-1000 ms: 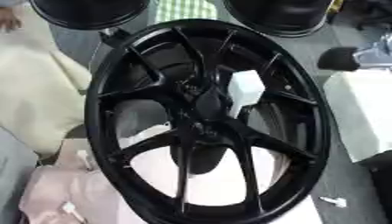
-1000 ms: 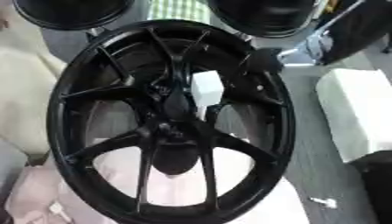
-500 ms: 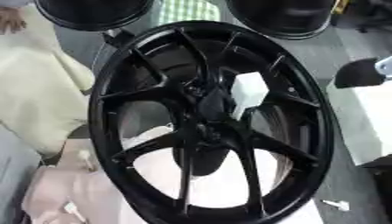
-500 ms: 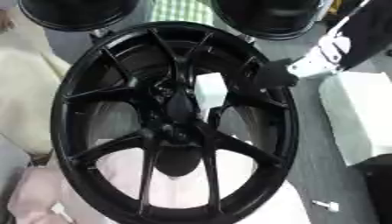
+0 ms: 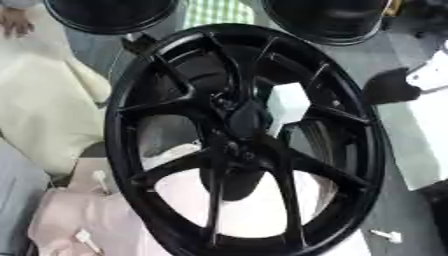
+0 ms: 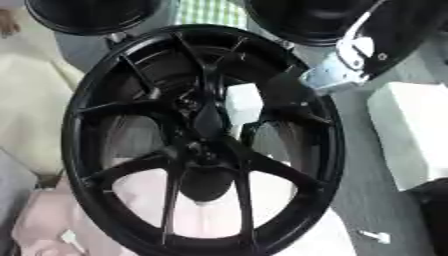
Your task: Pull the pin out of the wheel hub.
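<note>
A large black multi-spoke wheel hub (image 5: pixel 249 140) fills the middle of both views, tilted, with its centre boss (image 6: pixel 197 150) dark. I cannot make out a pin on it. My right hand (image 6: pixel 289 90) reaches in from the upper right on a silver and black wrist (image 6: pixel 346 65). It shows as a dark blurred shape over the hub's upper right rim. A white block (image 5: pixel 286 102) is visible in front of the spokes. My left hand shows in neither view.
Two more black wheels (image 5: pixel 109 15) (image 5: pixel 328 17) lie at the far edge. A white box (image 6: pixel 407 130) sits at the right, cream cloth (image 5: pixel 44 110) at the left and pink cloth (image 5: pixel 70 220) at the lower left. A small white piece (image 6: pixel 376 236) lies at the lower right.
My right hand has moved left and down a little further in over the hub's upper right rim. The hub has stayed put.
</note>
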